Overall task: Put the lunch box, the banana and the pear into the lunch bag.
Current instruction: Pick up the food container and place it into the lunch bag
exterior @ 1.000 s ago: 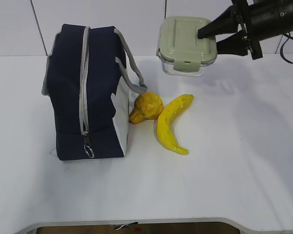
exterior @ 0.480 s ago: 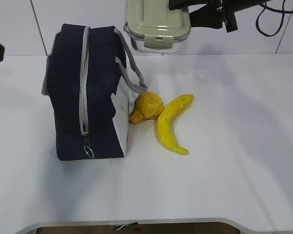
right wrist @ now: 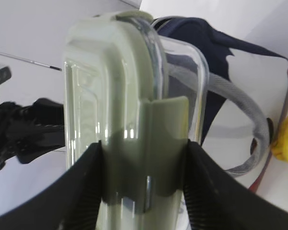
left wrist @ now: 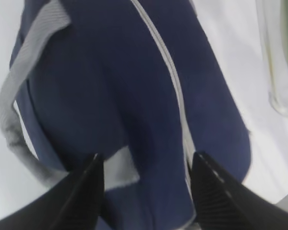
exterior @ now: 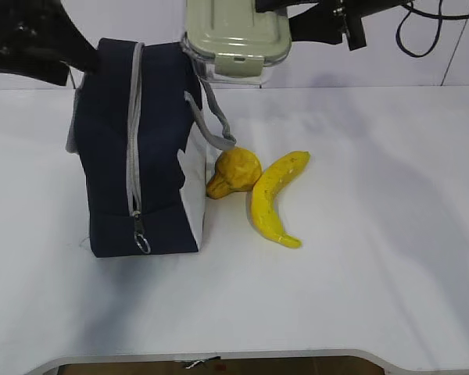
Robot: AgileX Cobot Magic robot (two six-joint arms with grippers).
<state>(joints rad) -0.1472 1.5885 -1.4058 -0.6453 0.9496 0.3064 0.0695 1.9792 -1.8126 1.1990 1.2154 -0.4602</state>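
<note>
Item 1, lunch box (exterior: 236, 39): pinched by its right end in the right gripper (right wrist: 144, 184), lid up, held aloft just beside the upper right corner of the bag; judged to be in carriage toward the bag's top

Item 2, lunch bag (exterior: 133, 148): upright on the table (exterior: 375, 273), grey zipper (exterior: 133, 133) appearing undone, its edges lying together along top and front, so the bag only needs to be pulled open

Item 3, left gripper (left wrist: 146, 191): fingers spread wide, empty, poised above the bag's top by the zipper, probably to open or steady it

Item 4, pear (exterior: 234, 172): on the table, touching the bag's white side

Item 5, banana (exterior: 275, 197): just beside the pear, untouched
</note>
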